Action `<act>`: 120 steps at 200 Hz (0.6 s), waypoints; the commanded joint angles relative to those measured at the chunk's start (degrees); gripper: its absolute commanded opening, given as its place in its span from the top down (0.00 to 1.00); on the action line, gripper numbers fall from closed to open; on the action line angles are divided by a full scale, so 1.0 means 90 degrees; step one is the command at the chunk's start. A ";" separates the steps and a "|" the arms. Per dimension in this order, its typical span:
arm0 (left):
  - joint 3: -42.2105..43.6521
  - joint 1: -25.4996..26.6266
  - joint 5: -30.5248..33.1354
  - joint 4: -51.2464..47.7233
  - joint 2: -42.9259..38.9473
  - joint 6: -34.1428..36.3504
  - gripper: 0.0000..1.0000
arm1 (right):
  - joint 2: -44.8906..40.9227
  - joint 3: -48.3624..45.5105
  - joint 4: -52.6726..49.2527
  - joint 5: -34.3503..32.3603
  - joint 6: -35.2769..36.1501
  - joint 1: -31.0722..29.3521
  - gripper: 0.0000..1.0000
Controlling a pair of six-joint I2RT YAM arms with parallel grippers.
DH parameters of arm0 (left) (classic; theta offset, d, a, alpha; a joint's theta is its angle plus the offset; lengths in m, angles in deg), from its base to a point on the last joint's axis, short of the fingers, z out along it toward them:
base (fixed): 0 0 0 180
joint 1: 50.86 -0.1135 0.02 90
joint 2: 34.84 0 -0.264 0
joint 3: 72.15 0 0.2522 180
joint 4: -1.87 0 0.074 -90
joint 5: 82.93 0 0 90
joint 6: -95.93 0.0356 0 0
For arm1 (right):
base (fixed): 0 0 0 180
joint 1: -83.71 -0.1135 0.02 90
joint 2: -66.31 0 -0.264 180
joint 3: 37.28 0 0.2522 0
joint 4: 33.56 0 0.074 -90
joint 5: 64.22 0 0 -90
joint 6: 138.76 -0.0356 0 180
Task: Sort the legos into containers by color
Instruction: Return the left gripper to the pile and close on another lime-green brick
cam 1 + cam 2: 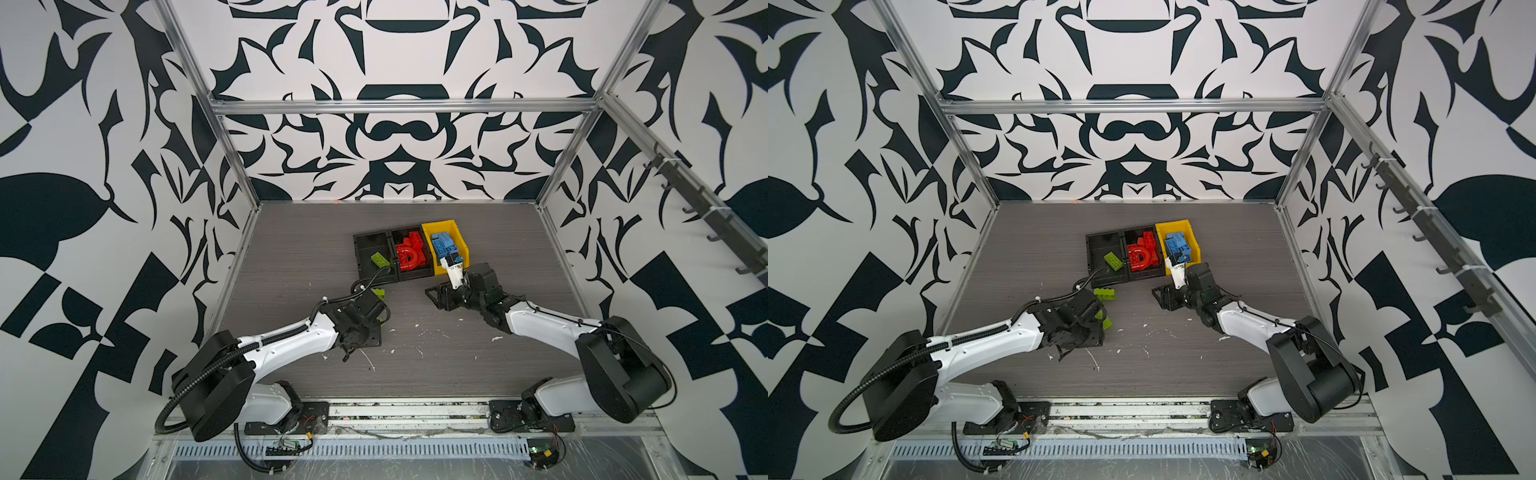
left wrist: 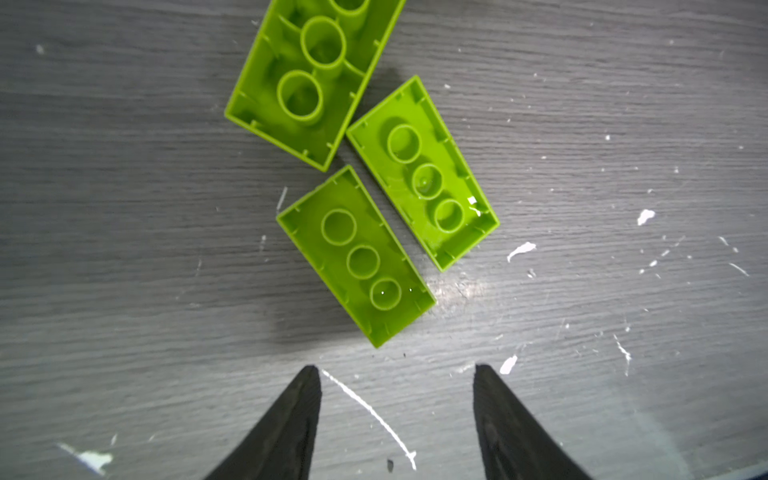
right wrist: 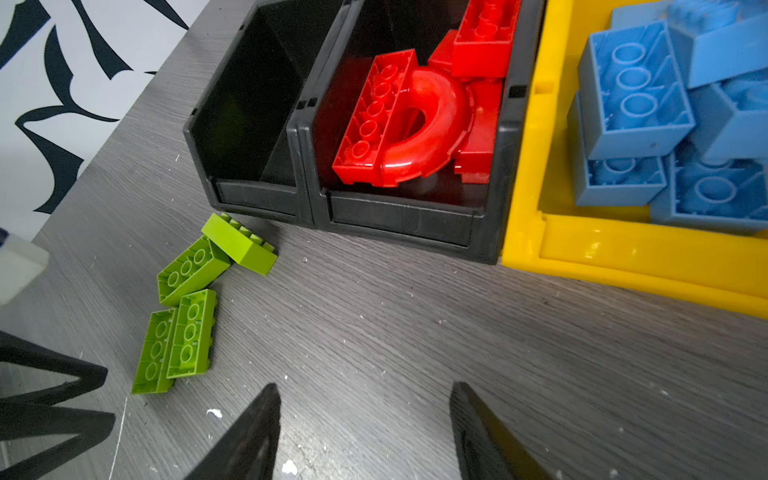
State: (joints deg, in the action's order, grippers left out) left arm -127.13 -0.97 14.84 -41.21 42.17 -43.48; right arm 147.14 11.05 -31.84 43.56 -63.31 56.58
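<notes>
In both top views three bins stand in a row just above the centre of the frame, wall against wall. The left black bin (image 1: pixel 372 243) holds one lime green brick (image 1: pixel 380 259). The middle black bin (image 3: pixel 399 216) is piled with red bricks (image 1: pixel 411 253), among them a red arch (image 3: pixel 432 124). The yellow bin (image 3: pixel 623 249), turned slightly askew, is heaped with light blue bricks (image 3: pixel 636 91) up to its rim. Four loose green bricks (image 3: pixel 191 270) lie clustered on the grey worktop (image 1: pixel 291 257) just below the left black bin's front edge, one studs-up and leaning on its neighbour, the others hollow side up. In the top views the left arm's wrist partly covers them. The left end effector (image 2: pixel 395 370) hangs over the worktop with its jaws apart and nothing between them. The corner of the nearest loose brick is just ahead of its fingertips, not touching. The right end effector (image 3: pixel 363 386) is also spread and empty, over bare worktop near the front edges of the middle and yellow bins. The worktop is bare to the left and right of the row and behind it to the back wall. White scraps (image 2: pixel 521 249) dot the stretch between the arms.
</notes>
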 commanded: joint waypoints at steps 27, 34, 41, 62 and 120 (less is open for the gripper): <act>0.0051 -0.0023 0.0008 0.0530 0.0536 -0.0040 0.35 | 0.0034 0.0256 0.0008 0.0025 0.0103 -0.0015 0.33; 0.0055 -0.0067 -0.0008 0.0536 0.0592 -0.0038 0.35 | 0.0035 0.0251 0.0011 0.0026 0.0103 -0.0022 0.33; 0.0058 -0.0132 -0.0058 0.0585 0.0648 0.0027 0.35 | 0.0033 0.0251 0.0000 0.0026 0.0109 -0.0018 0.33; 0.0065 -0.0437 -0.0217 0.0670 0.0790 0.0198 0.36 | 0.0033 0.0270 -0.0002 0.0042 0.0103 -0.0022 0.33; -0.0045 -0.0660 -0.0143 0.0444 0.0899 0.0562 0.37 | 0.0074 0.0289 -0.0021 0.0094 0.0114 -0.0022 0.33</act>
State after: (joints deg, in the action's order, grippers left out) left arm -127.15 -6.42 13.20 -35.07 48.80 -39.96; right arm 147.17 11.35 -32.51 43.61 -63.02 56.58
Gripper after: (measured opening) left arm 0.632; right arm 0.670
